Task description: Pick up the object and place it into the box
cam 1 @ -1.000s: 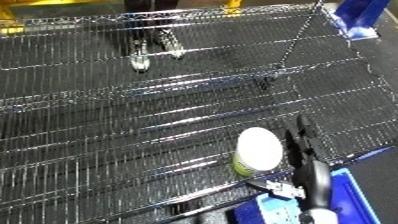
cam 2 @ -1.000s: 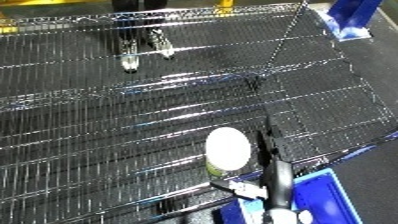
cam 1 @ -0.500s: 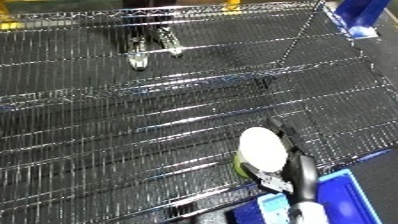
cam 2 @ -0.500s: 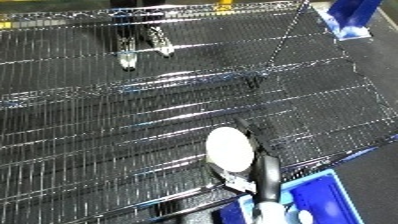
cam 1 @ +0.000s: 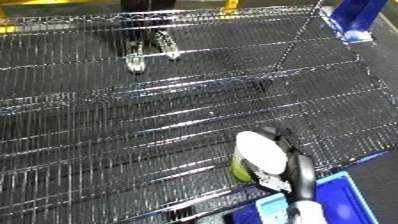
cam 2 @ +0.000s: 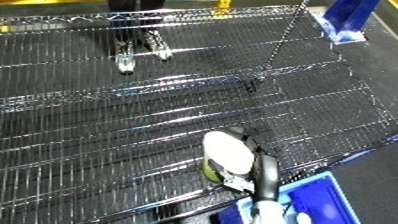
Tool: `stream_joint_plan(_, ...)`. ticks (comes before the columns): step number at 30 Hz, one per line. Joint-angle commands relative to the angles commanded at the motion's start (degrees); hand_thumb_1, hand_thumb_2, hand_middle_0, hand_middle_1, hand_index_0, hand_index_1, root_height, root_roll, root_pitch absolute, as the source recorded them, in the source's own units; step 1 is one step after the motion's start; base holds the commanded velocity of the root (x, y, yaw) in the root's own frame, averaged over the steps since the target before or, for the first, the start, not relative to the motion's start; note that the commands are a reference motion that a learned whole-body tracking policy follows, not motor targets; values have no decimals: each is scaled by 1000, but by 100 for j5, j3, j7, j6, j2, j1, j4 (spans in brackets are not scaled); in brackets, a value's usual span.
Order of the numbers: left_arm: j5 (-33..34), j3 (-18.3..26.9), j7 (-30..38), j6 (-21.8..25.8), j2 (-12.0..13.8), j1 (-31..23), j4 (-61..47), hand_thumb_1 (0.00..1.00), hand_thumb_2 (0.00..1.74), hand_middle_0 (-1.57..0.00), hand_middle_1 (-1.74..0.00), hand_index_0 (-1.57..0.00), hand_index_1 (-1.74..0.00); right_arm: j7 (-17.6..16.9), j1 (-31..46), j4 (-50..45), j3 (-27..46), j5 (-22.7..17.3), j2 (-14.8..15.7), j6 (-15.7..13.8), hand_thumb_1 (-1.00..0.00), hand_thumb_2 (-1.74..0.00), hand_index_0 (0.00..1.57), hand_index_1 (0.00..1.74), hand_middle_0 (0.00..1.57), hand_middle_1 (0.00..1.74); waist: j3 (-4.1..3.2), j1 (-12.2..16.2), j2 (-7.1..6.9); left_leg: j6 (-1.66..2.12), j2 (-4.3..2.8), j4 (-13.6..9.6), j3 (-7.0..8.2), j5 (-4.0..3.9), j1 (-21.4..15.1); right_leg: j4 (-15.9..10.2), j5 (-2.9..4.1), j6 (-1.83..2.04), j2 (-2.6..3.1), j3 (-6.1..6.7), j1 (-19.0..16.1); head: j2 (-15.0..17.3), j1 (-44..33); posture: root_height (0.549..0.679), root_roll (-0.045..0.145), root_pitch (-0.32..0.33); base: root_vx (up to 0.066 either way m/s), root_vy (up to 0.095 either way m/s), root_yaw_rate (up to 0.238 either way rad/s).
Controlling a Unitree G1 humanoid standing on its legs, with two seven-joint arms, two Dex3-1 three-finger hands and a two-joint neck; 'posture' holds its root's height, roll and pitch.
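Note:
The object [cam 1: 258,152] is a short yellow-green container with a white top. It stands on the wire shelf [cam 1: 133,125] near its front right edge. My right hand [cam 1: 298,167] comes in from the lower right, its black fingers curled over the container's right side and its thumb under the near side. The blue bin [cam 2: 311,197] sits just below and to the right of the shelf edge, partly hidden by my forearm. My left hand is not visible.
The wire shelf fills most of the view, with a thin metal post [cam 1: 298,35] rising at the back right. A blue structure [cam 1: 351,17] stands beyond the far right corner. Dark floor shows past the right edge.
My right hand has gone from lying straight beside the container to curling round it. The container sits slightly closer to the front edge.

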State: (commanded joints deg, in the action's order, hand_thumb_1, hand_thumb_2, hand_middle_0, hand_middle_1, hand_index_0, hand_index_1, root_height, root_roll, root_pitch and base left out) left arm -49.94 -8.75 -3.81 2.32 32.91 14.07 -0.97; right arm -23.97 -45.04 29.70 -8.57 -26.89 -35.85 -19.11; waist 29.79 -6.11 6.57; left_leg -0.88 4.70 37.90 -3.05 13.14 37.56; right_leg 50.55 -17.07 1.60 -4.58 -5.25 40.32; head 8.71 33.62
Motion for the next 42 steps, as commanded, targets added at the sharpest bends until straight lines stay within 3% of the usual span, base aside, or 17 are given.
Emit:
stream_joint_plan(4, 14, 182, -33, 118, -44, -293, -51, 1000, 1740, -1570, -1740, -1570, -1740, -63, 570, -854, 278, 30, 10, 63, -800, -1392, 1256, 1392, 1256, 1392, 0, 114, -101, 1, -46, -166, -21, -11, -287, -179, 12, 4, 35, 32, -272, 86, -116, 630, 41, 169, -23, 34, -92)
stream_joint_plan(11, 119, 526, -125, 211, -236, -726, -117, 1000, 1740, -1570, -1740, -1570, -1740, -207, 2013, -2433, 922, 294, 408, 73, -800, -1392, 1256, 1392, 1256, 1392, 0, 415, -280, 4, -146, -340, 15, 1, -752, -374, 26, 25, 84, 104, -699, 295, -313, 636, 42, 129, -42, 41, -103)
stream_joint_plan(24, 268, 717, -264, 149, -456, -748, -7, 1000, 1740, -1570, -1740, -1570, -1740, -202, 2995, -3094, 1402, 138, 734, -135, -800, -1392, 1256, 1392, 1256, 1392, 0, 774, -471, 51, -329, -754, 192, -46, -1551, -996, 211, 140, 176, 248, -1423, 507, 371, 648, 38, 77, -69, 12, -134)
stream_joint_plan(27, 317, 736, -303, 177, -532, -772, 19, 1000, 1740, -1570, -1740, -1570, -1740, -181, 3201, -3129, 1540, 87, 774, -207, -800, -1392, 1256, 1392, 1256, 1392, 0, 874, -483, 75, -364, -818, 250, -28, -1769, -1120, 232, 152, 156, 291, -1626, 554, 537, 651, 42, 60, -17, 48, -160)
stream_joint_plan(33, 341, 776, -374, 239, -626, -850, 58, 1000, 1740, -1570, -1740, -1570, -1740, -250, 3530, -3173, 1820, 24, 789, -286, -800, -1392, 1256, 1392, 1256, 1392, -20, 1050, -449, 116, -394, -926, 384, 1, -2080, -1315, 260, 139, 112, 359, -1898, 490, 847, 656, 53, 38, -20, 53, -104)
stream_joint_plan(42, 284, 724, -384, 414, -786, -879, 190, 1000, 1740, -1570, -1740, -1570, -1740, -178, 3865, -3118, 2106, -142, 775, -439, -800, -1392, 1256, 1392, 1256, 1392, -72, 1345, -307, 152, -397, -1248, 524, -130, -2313, -1444, 277, 129, 157, 472, -1949, 442, 1196, 657, 60, 38, -36, 77, -108)
